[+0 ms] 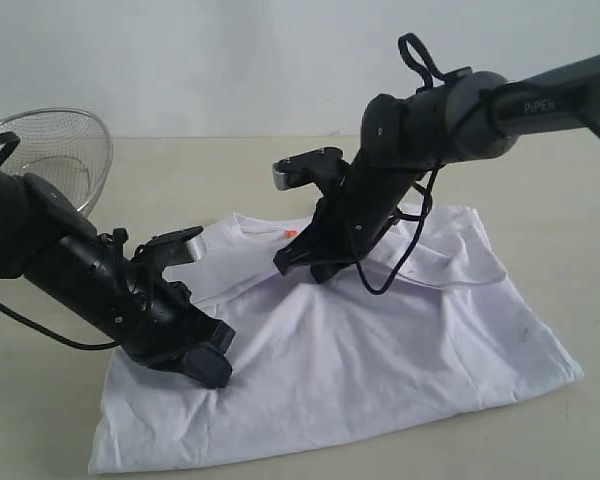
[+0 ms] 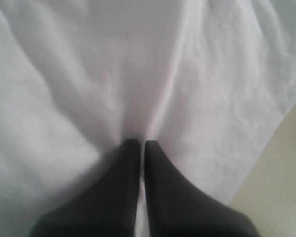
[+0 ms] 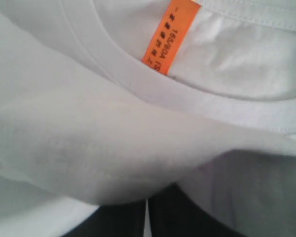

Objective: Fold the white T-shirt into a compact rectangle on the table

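Pale beige tabletop (image 1: 540, 200) runs back to a plain white wall (image 1: 230, 60), with a round wire-mesh basket (image 1: 52, 150) standing at the far left. The white T-shirt (image 1: 380, 350) lies spread across the middle of the tabletop, collar toward the far side.

The left arm comes in from the left edge and slopes down to the right, putting the left gripper (image 1: 212, 368) on the shirt's near left part. The right arm reaches in from the upper right, bends at the elbow and angles down to the left, its right gripper (image 1: 298, 262) at the collar, just beside the orange neck tag (image 1: 290, 233).

The exterior view shows both sets of fingers down at the shirt. The left wrist view shows the left gripper (image 2: 138, 144) with its fingers together, nipping a raised ridge of cloth, a strip of bare tabletop close by. The right wrist view shows the right gripper (image 3: 148, 205) with its jaws closed side by side under a lifted fold of fabric that drapes over the tips, and beyond it the tag with its small printed lettering, too small for the exterior view to show.
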Controlling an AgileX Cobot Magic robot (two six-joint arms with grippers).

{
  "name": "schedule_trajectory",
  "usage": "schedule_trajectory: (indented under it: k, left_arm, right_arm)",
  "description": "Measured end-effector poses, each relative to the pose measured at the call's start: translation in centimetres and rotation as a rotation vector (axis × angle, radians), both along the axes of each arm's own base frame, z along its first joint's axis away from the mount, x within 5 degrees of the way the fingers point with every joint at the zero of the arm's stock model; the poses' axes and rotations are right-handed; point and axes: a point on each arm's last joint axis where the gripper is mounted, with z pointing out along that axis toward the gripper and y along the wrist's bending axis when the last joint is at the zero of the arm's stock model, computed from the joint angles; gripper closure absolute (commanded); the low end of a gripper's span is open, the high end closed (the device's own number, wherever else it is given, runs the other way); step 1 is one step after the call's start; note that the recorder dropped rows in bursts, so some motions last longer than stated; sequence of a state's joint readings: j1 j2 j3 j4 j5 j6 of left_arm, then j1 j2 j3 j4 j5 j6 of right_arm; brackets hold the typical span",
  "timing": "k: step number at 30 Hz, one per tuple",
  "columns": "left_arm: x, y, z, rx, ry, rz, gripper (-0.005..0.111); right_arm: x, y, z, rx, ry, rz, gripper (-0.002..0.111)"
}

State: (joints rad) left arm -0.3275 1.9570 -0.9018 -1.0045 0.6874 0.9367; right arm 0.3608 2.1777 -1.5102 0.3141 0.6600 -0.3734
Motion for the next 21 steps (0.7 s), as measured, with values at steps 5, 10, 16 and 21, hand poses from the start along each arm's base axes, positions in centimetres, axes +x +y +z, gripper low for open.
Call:
schedule_trajectory:
  k: [5,10,16,21]
  left_arm:
    - [0.0,0.0,0.0,0.000,0.000,0.000,0.102]
    - [0.0,0.0,0.0,0.000,0.000,0.000,0.102]
    - [0.0,0.0,0.0,0.000,0.000,0.000,0.102]
    - [0.0,0.0,0.0,0.000,0.000,0.000,0.102]
  right_arm:
    - [0.9,-0.2,0.7,-0.033,-0.072,0.006,0.109]
    - [2.0,-0.6,1.2,-0.026,-0.177,-0.033,0.109]
    - [3.9,-2.8,1.8,0.001,-0.301,-0.126,0.109]
    - [4.6,-4.3,2.1,0.010,-0.332,-0.181,0.109]
